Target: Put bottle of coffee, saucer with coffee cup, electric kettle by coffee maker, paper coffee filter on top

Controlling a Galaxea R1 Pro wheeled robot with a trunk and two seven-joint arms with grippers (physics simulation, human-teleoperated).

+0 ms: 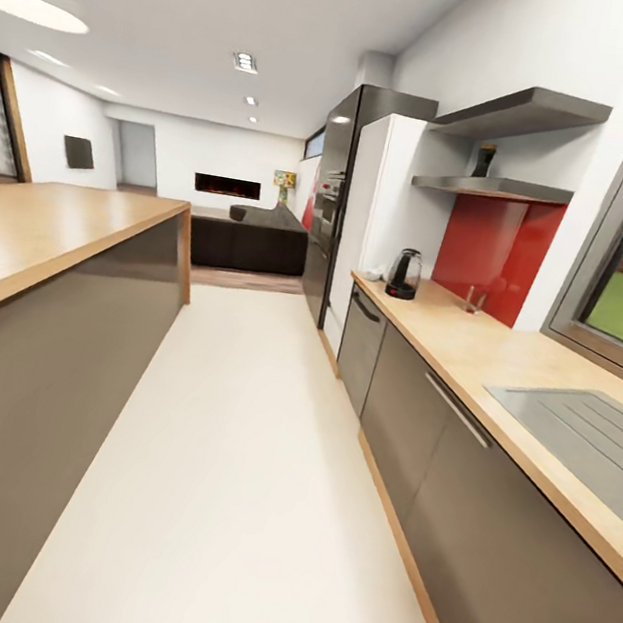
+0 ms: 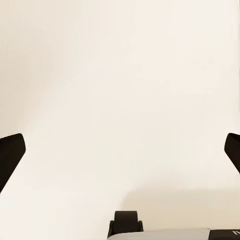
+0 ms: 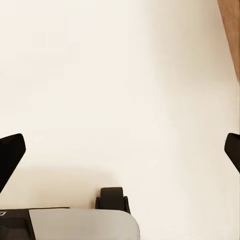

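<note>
1. Head view: the robot stands in the aisle between a big wooden island table (image 1: 40, 236) and the kitchen countertop (image 1: 477, 349). The electric kettle (image 1: 404, 273) stands at the far end of the countertop, near the white cabinet (image 1: 374, 211). A small dark thing that I take for the bottle of coffee (image 1: 484, 160) stands on the lower shelf (image 1: 494, 188), above the red wall panel (image 1: 495, 246); it is too small to be sure. A steel sink (image 1: 585, 433) is set into the near part of the countertop.

2. Handling, as I judge it: the kettle is glass, so it is probably rather heavy, stiff, smooth and breakable. The black handle or the black base looks the safest place to hold. The bottle seems small and light; a hold around its middle body should do, not the cap.

3. Left wrist view: the left gripper (image 2: 120, 150) has its two dark fingertips (image 2: 10, 155) wide apart, holding nothing, over the pale floor (image 2: 120, 75).

4. Right wrist view: the right gripper (image 3: 120, 150) is also spread wide and holds nothing; below it is the same floor (image 3: 100, 75), with a brown wooden strip (image 3: 231, 35) at the edge.
</note>
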